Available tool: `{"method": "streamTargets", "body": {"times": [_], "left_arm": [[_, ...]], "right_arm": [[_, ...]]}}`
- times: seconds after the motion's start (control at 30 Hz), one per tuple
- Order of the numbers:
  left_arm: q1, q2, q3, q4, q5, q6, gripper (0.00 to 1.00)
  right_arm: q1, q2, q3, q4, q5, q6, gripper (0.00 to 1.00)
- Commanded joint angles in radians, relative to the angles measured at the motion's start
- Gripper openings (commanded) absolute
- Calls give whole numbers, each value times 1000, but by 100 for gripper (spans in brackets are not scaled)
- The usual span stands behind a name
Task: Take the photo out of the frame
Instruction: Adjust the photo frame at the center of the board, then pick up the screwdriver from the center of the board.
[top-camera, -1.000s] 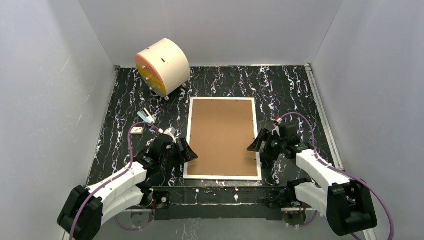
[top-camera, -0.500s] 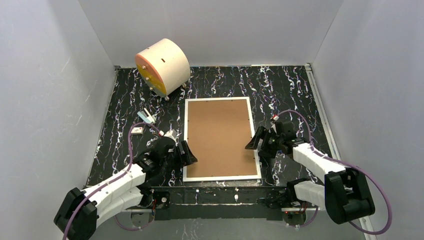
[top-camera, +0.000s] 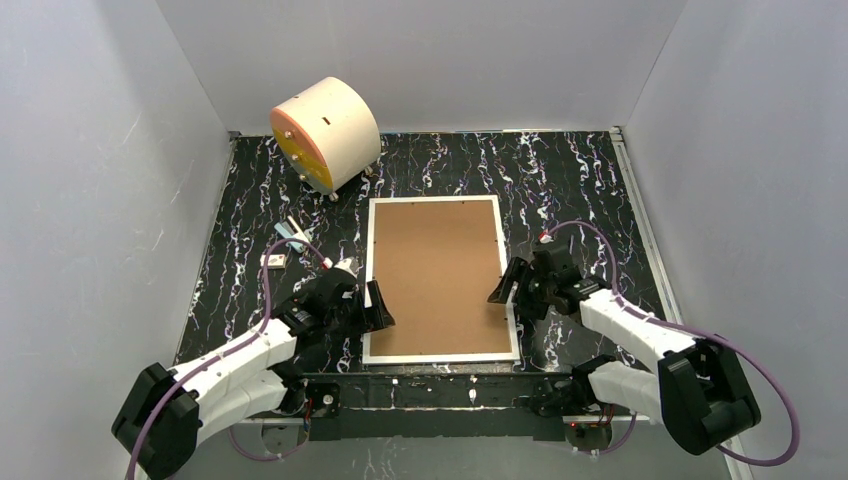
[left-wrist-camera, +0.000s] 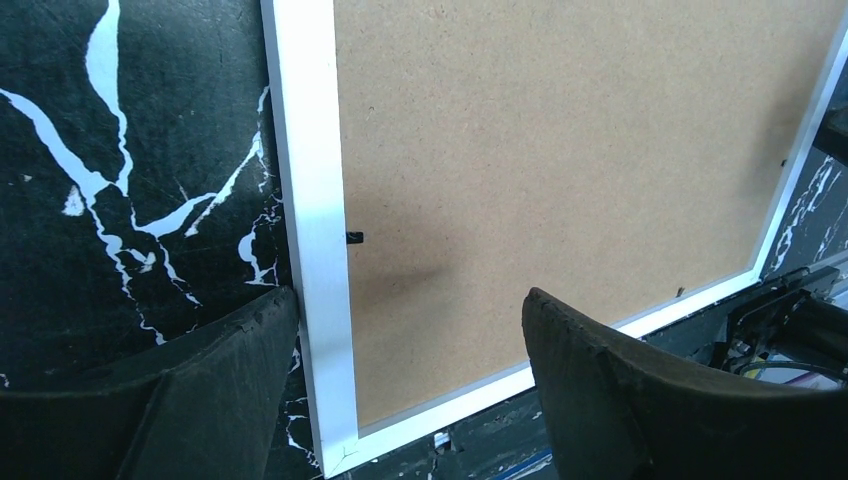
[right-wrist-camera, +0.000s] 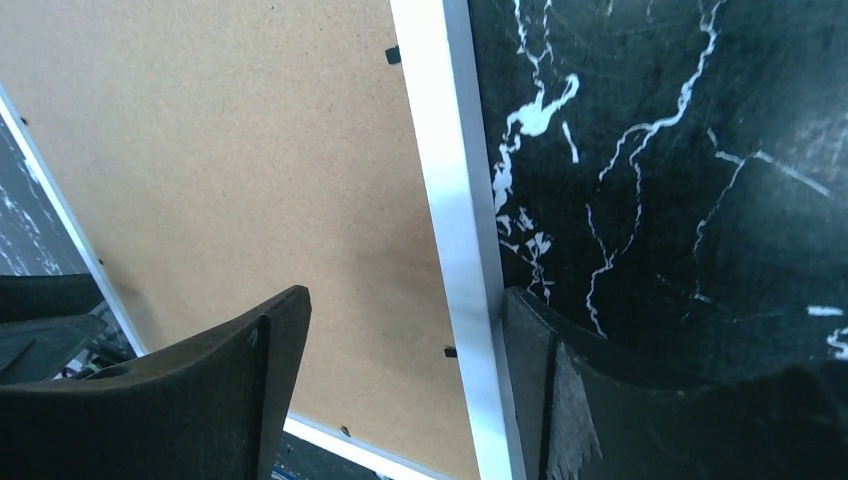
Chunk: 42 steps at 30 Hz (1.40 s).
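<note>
The frame (top-camera: 366, 290) lies face down in the middle of the table, thin white border around a brown fibreboard back panel (top-camera: 436, 270). The photo is hidden under that panel. My left gripper (top-camera: 372, 305) is open and straddles the frame's left rail near the near-left corner; in the left wrist view (left-wrist-camera: 410, 350) one finger (left-wrist-camera: 240, 370) touches the rail's outer side and the other hangs over the panel. My right gripper (top-camera: 505, 290) is open and straddles the right rail (right-wrist-camera: 455, 230); in the right wrist view (right-wrist-camera: 405, 350) one finger (right-wrist-camera: 560, 370) touches the rail's outer side.
A cream cylinder with an orange face (top-camera: 325, 132) lies at the back left. Small loose items (top-camera: 290, 235) sit left of the frame. Small black tabs (left-wrist-camera: 354, 238) line the inner edge of the rails. Grey walls close in the table on three sides.
The frame has slid left and towards the near edge between the two grippers. Both arms moved with it, the right gripper following leftward.
</note>
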Motion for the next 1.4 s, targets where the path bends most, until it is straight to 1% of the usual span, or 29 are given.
{"method": "streamTargets", "body": {"times": [0.0, 0.1, 0.2, 0.27, 0.33, 0.4, 0.5, 0.57, 0.6, 0.67, 0.8, 0.87, 1.0, 1.03, 1.1, 1.17, 1.37], "left_arm": [[-22, 14, 6, -1, 70, -13, 80], [-22, 9, 3, 2, 69, -14, 80], [-22, 10, 7, -13, 65, -6, 81], [-22, 0, 7, -27, 55, -3, 83], [-22, -20, 12, -42, 34, -1, 85], [-21, -36, 27, -67, 7, 6, 88], [-21, -51, 59, -114, -35, 28, 94], [-22, -54, 89, -145, -64, 51, 98], [-22, -53, 105, -162, -94, 63, 98], [-22, -49, 144, -187, -131, 88, 98], [-22, -18, 237, -269, -210, 145, 99], [-21, 13, 300, -310, -260, 188, 99], [-18, 124, 435, -391, -326, 281, 98], [-17, 171, 467, -424, -348, 304, 99], [-14, 214, 512, -458, -371, 348, 98], [-9, 233, 525, -449, -371, 385, 98], [18, 209, 478, -379, -342, 448, 98]], "right_arm": [[115, -52, 11, -34, -121, 143, 78], [124, -54, 25, -84, -24, 121, 85], [123, -11, 86, -159, 30, 79, 86], [124, -5, 121, -194, 72, 62, 87], [125, -17, 155, -239, 148, 51, 89], [124, -38, 189, -282, 262, 39, 92], [115, -43, 259, -364, 405, 25, 96], [95, -29, 289, -412, 498, 22, 98], [74, -21, 298, -425, 520, 16, 99], [18, -6, 301, -422, 521, -8, 99], [-148, 27, 282, -382, 422, -84, 98], [-198, 42, 278, -373, 396, -112, 97], [-239, 87, 259, -337, 378, -141, 96], [-254, 109, 266, -343, 368, -145, 95], [-273, 151, 284, -350, 349, -160, 91], [-287, 182, 290, -340, 375, -157, 90], [-318, 236, 298, -301, 361, -161, 85]]}}
